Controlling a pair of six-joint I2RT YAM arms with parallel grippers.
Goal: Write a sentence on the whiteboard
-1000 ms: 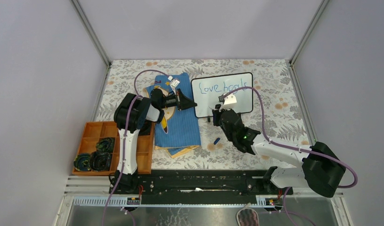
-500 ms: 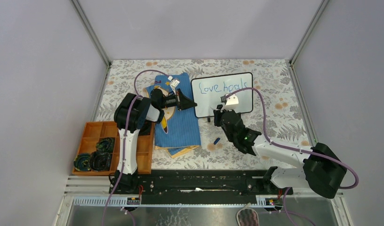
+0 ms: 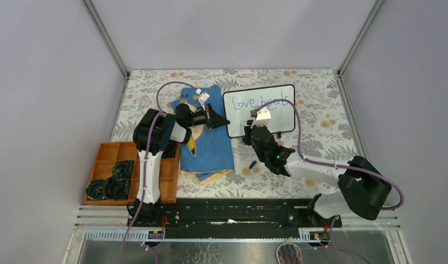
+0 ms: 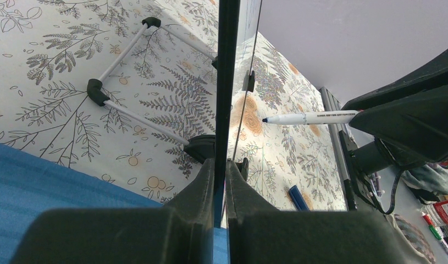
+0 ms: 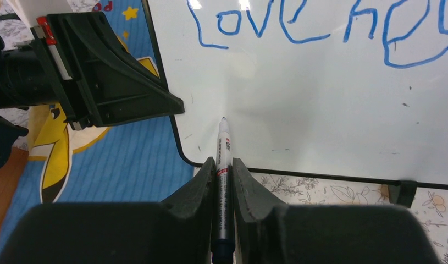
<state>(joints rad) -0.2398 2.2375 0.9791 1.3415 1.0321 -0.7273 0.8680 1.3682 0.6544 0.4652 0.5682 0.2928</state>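
The whiteboard (image 3: 276,120) stands propped at the back middle of the table. My left gripper (image 3: 226,121) is shut on its left edge; the left wrist view shows the black frame (image 4: 227,77) pinched between the fingers of this gripper (image 4: 221,165). The sentence (image 3: 253,103) reads "Love heals" in blue along the top line (image 5: 320,33). My right gripper (image 5: 223,163) is shut on a white marker (image 5: 224,144). Its tip points at the board's lower left (image 5: 298,121); whether it touches I cannot tell. From the left wrist the marker (image 4: 312,117) shows a small gap.
A blue cartoon-print cloth (image 3: 210,148) lies left of the board, under the left arm. An orange divided tray (image 3: 107,153) with dark rolled items (image 3: 116,186) sits at the front left. The blue marker cap (image 3: 253,164) lies on the floral tablecloth below the board.
My right arm has moved slightly left along the board, taking the marker with it. The left gripper and the board have not moved.
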